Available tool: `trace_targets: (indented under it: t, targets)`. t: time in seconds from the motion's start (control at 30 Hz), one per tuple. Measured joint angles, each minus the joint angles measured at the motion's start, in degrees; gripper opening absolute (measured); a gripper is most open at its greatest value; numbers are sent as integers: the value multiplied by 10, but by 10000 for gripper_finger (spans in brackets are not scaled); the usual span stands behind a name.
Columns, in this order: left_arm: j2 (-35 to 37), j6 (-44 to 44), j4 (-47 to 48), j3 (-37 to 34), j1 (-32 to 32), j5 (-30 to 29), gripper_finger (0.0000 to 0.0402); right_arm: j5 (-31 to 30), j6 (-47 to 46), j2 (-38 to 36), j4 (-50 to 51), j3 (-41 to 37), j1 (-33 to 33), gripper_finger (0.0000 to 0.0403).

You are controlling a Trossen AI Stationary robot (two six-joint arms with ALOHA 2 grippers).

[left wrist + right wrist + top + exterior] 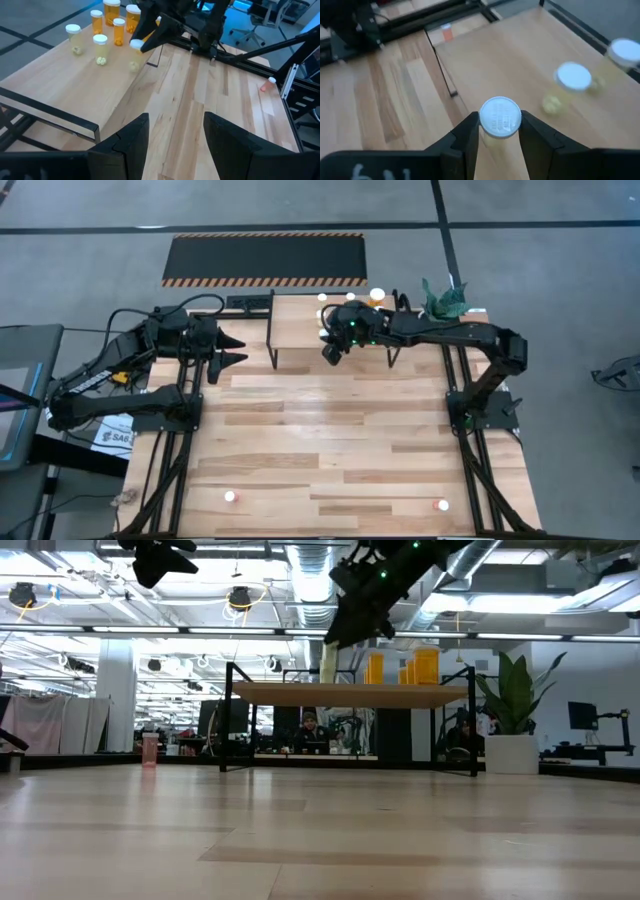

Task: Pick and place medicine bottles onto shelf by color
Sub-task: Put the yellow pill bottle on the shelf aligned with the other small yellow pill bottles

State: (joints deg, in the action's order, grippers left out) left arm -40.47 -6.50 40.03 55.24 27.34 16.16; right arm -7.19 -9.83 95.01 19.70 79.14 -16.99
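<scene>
High view: the right gripper hangs over the shelf; the white cap of the bottle in it is visible. The left gripper waits beside the shelf, jaws apart, empty. A floor label reads "SA6", cut off.

Low view: orange bottles stand on the shelf.

Left wrist view: pale yellow-green bottles stand near the orange ones.

Right wrist view: jaws clamped on a white-capped bottle; cap embossing unreadable, body mostly hidden.
</scene>
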Motion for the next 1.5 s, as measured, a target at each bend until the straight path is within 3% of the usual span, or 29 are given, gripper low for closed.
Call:
trace_targets:
  t: [1.5]
  targets:
    - [0,6,6,0,0,0,176,-2,14,31,-23,1,-9,153]
